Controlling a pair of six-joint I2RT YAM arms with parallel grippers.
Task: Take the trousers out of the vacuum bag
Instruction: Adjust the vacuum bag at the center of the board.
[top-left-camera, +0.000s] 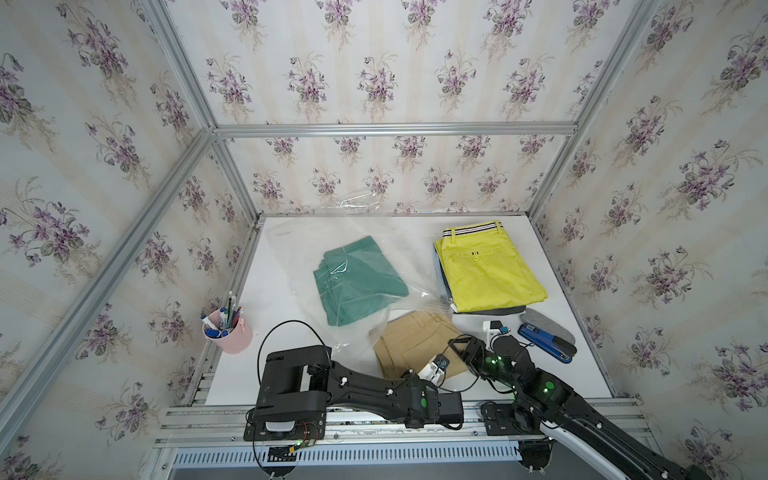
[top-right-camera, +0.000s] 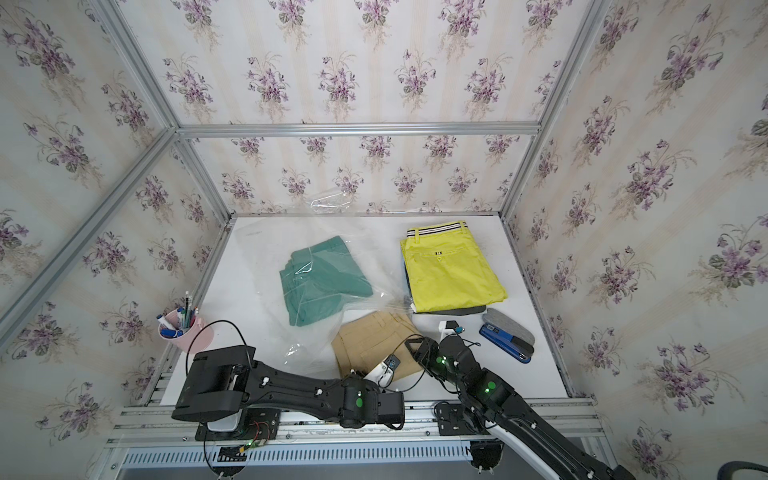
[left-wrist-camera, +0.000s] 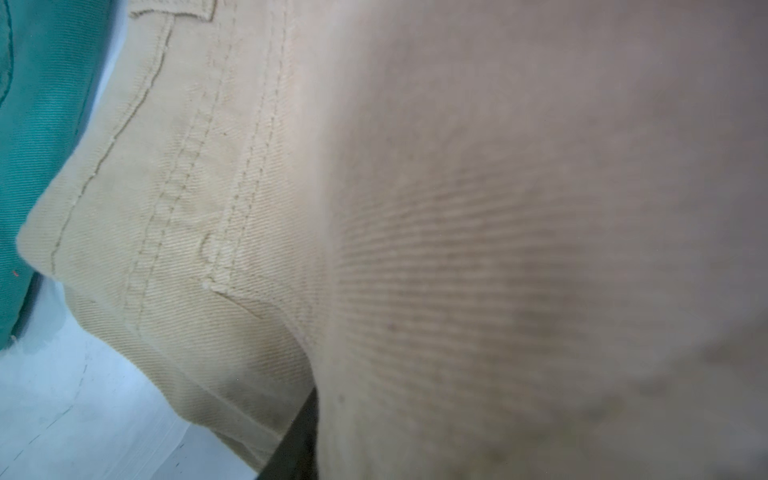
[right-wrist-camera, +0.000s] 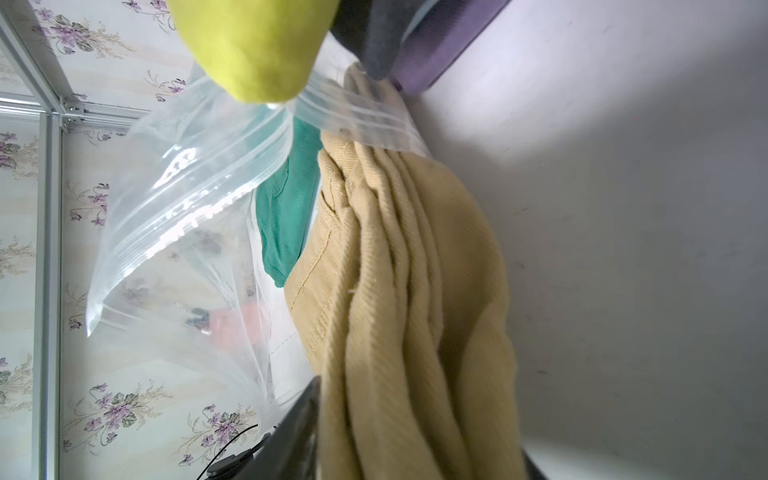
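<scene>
The tan trousers (top-left-camera: 415, 345) lie on the table (top-left-camera: 266, 374) near its front edge, mostly clear of the vacuum bag (top-left-camera: 291, 266). In the right wrist view the zip strip (right-wrist-camera: 365, 120) crosses their far end, so that end looks not quite free. The teal green trousers (top-left-camera: 357, 282) sit inside the bag. The yellow-green trousers (top-left-camera: 486, 270) top a stack at the far right, outside it.

The right gripper (top-left-camera: 462, 348) is at the tan pair's right edge. Its wrist view shows a thick bunch of that cloth filling the gap between two dark fingers (right-wrist-camera: 299, 419) — not yet pinched, the jaws still closing. The left gripper (top-left-camera: 440, 365) is at the near edge. Its wrist view is almost all tan cloth with one finger showing, so I cannot tell whether it is spread or clamped.

The twill looks soft, light and floppy, and not fragile. Lifted by one corner it would likely sag and unfold. A hold through several layers at a folded edge or stitched seam seems safest, one on each side. The plastic is slick and crinkly and may ride along — a low pull away from the mouth should shed it.
</scene>
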